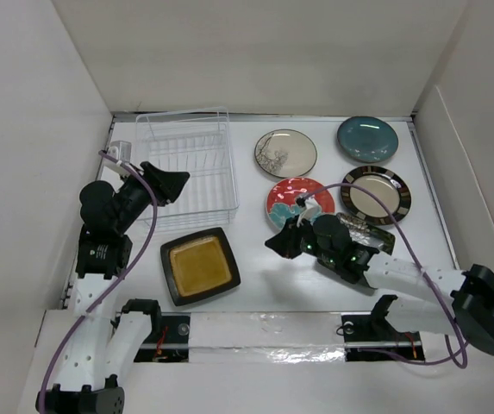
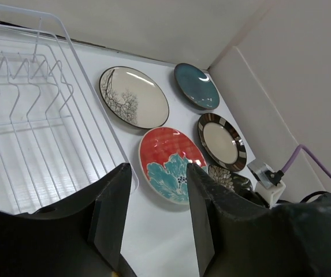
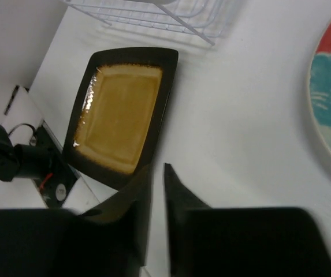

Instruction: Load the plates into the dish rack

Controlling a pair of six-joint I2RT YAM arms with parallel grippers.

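The clear wire dish rack [image 1: 184, 164] stands empty at the back left. The cream plate [image 1: 285, 153], teal plate [image 1: 367, 139], red-patterned plate [image 1: 299, 198] and black-gold-rimmed plate [image 1: 375, 194] lie flat to its right. The square black floral plate [image 1: 363, 229] is partly hidden under my right arm. The dark-brown amber-centred plate [image 1: 199, 265] lies flat at the front. My left gripper [image 1: 174, 183] is open and empty over the rack. My right gripper [image 1: 275, 243] is shut with a thin gap, empty, between the amber and red plates.
White walls close in the table on the left, back and right. The left wrist view shows the rack's rim [image 2: 88, 92] beside the red plate [image 2: 171, 164]. The right wrist view shows the amber plate [image 3: 122, 109] just beyond my right gripper [image 3: 158, 168].
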